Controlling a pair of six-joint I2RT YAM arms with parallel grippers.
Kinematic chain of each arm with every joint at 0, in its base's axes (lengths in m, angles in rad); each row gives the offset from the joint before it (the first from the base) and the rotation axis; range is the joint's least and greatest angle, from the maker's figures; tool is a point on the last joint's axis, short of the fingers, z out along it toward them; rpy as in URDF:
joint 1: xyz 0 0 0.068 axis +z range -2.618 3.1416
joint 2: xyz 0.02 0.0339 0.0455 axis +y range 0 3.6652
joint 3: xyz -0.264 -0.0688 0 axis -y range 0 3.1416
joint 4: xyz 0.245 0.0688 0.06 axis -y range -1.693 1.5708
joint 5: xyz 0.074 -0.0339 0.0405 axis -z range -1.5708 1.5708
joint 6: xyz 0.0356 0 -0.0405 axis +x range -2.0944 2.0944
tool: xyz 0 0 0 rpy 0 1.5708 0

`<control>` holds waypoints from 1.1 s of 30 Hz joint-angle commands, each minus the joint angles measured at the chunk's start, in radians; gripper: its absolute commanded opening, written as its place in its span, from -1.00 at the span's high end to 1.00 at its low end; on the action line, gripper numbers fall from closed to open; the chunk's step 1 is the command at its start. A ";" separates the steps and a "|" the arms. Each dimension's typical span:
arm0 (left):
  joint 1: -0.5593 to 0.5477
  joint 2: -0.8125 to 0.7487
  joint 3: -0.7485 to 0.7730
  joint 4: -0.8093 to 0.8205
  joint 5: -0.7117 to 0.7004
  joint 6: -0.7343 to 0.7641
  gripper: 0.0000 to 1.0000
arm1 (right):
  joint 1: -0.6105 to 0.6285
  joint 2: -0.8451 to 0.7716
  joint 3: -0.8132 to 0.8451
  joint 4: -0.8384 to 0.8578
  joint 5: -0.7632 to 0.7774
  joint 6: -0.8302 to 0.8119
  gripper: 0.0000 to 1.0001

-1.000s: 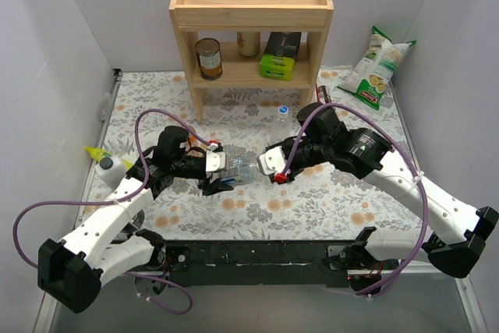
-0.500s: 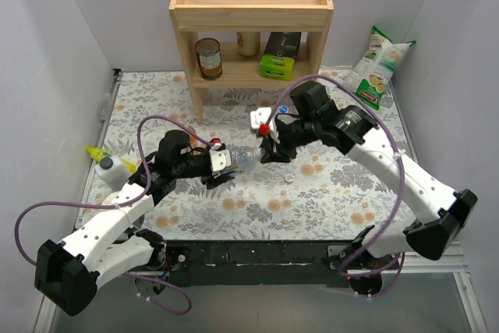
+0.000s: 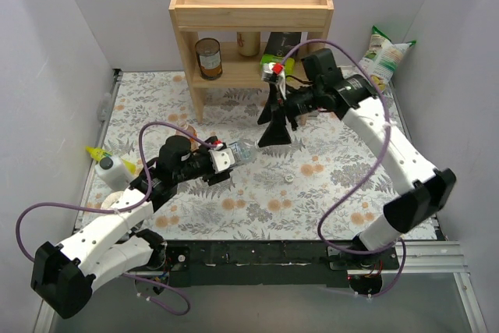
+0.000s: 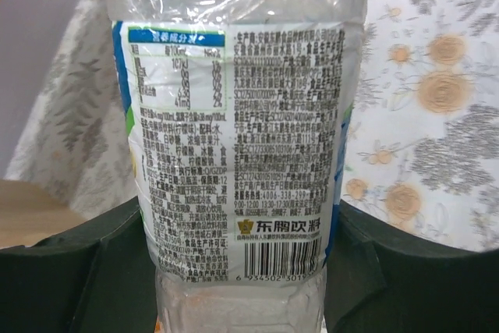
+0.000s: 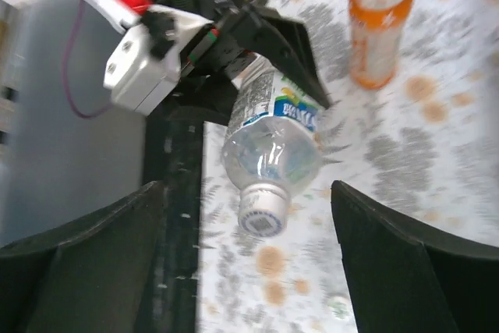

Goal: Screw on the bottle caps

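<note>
Plastic, thin, clear and dented, forms the labelled bottle (image 4: 238, 115), whose blue-and-white wrapper carries dense printed text and a barcode. The left jaws, dark and matte, are clamped on its lower body from both sides. Seen from above, the bottle (image 3: 238, 150) lies nearly level above the floral-patterned bench (image 3: 351, 185), in front of the wooden shelf (image 3: 251, 29) and a little to its left, with its neck pointing towards the shelf's right side. In the right wrist view a ribbed white cap (image 5: 261, 220) sits on that neck, and the bottle's shoulder is rounded and glossy. Beyond it in that view a slim orange bottle (image 5: 378, 25) stands upright on the bench. The right arm (image 3: 390, 146) is stretched high, its wrist just in front of the shelf's lower board. Its broad black wedge-shaped jaws hang spread wide apart with nothing between them, well clear of the bottle. A second ago those jaws were low at the bottle's neck end, farther from the shelf; half a second ago they had lifted partway; now they are up by the shelf. The left arm (image 3: 117, 208) has kept its grip and carried the bottle slightly nearer the shelf.
</note>
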 commanded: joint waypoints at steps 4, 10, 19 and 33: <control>0.005 -0.004 0.015 -0.111 0.317 -0.084 1.00 | 0.042 -0.408 -0.257 -0.004 0.158 -0.563 -0.81; 0.005 -0.019 0.023 -0.118 0.367 -0.026 1.00 | 0.128 -0.499 -0.377 0.057 0.304 -0.796 -0.43; 0.005 -0.039 0.037 -0.157 0.387 0.012 1.00 | 0.210 -0.440 -0.325 -0.061 0.296 -0.991 -0.33; 0.005 -0.049 0.035 -0.148 0.388 0.008 1.00 | 0.331 -0.406 -0.348 -0.039 0.393 -0.976 0.04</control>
